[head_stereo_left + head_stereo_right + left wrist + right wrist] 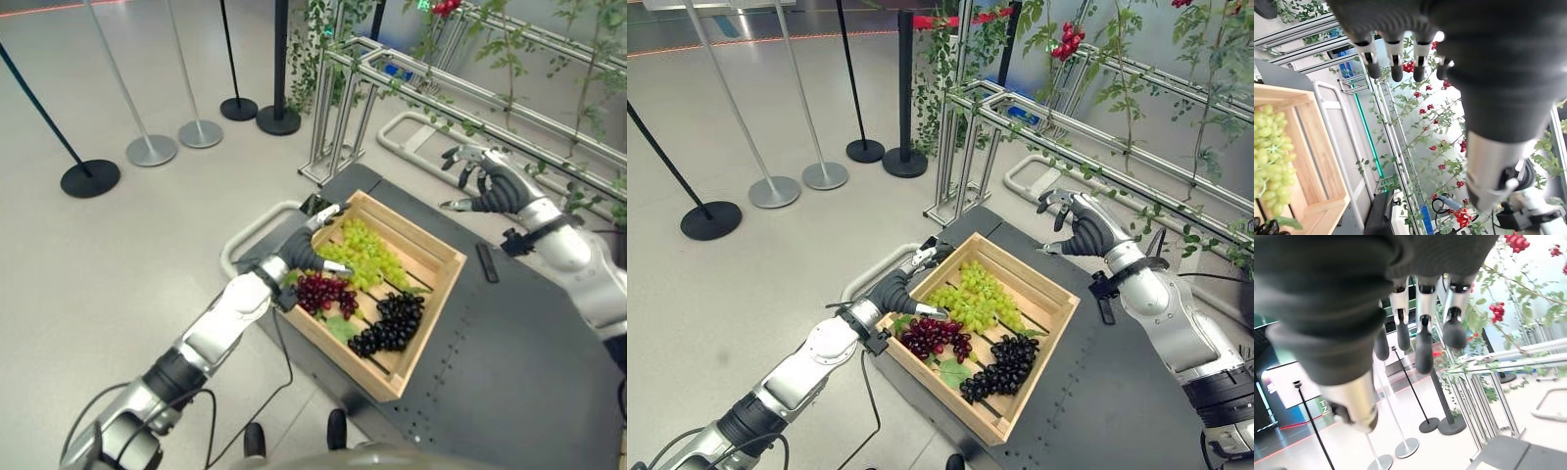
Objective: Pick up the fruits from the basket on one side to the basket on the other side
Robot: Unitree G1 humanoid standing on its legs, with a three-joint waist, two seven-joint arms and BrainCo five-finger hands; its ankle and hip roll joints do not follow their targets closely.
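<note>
I am reaching my left hand [899,290] over the near-left corner of the shallow wooden slatted crate [1055,318] that is sitting on the dark grey table [1117,401]. Its fingers are spread apart and holding nothing, with the fingertips hovering just above the edge of the bunch of pale green grapes [972,298]. That green bunch is lying in the far part of the crate. The bunch of dark red grapes [934,336] is lying beside it along the crate's left wall, just by my left wrist, and the bunch of black grapes [999,366] is lying nearer to me, towards the middle. All three bunches are resting inside the crate.

I am holding my right hand [1080,229] up in the air past the far side of the crate, well apart from the fruit, with its fingers loosely parted and empty. A small flat black bar [487,262] is lying on the table to the right of the crate.
</note>
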